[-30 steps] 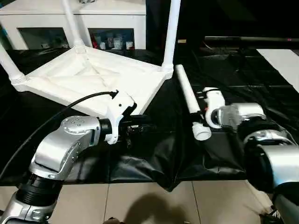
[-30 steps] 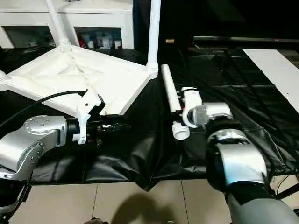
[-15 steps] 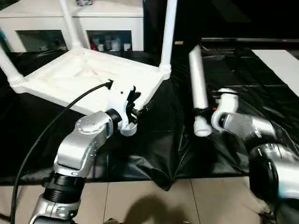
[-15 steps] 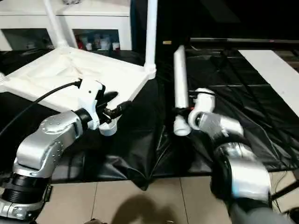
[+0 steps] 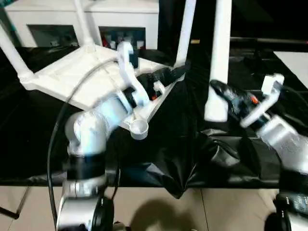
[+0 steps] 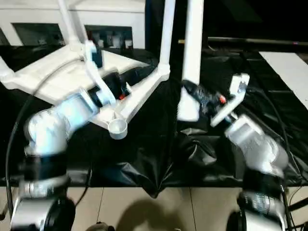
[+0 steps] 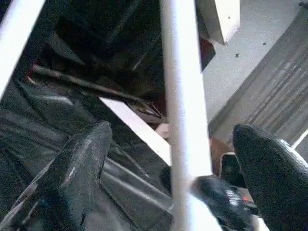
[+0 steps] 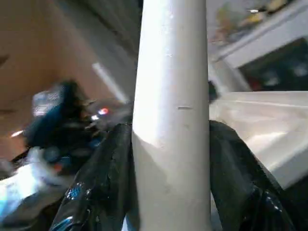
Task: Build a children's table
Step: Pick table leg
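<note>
The white tabletop (image 5: 77,79) lies upside down on black sheeting, with three white legs (image 5: 185,29) standing in its corner sockets. Its near corner socket (image 5: 138,129) is empty. My right gripper (image 5: 224,92) is shut on the fourth leg (image 5: 219,53) near its lower end and holds it upright, just right of the tabletop. The right wrist view shows that leg (image 8: 171,96) squeezed between my black fingers (image 8: 103,173). My left gripper (image 5: 171,74) hovers over the tabletop's right edge. Its fingers (image 7: 82,163) are spread wide, with nothing between them.
A white cabinet (image 5: 96,19) with glass doors stands behind the tabletop. Black sheeting (image 5: 168,154) ends at a tiled floor (image 5: 202,211) in front. A white board (image 5: 296,60) lies at the far right. A black cable (image 5: 53,139) loops from my left arm.
My right gripper has lifted the fourth leg off the sheeting and turned it upright. My left gripper has risen from the near edge to above the tabletop and has opened wide.
</note>
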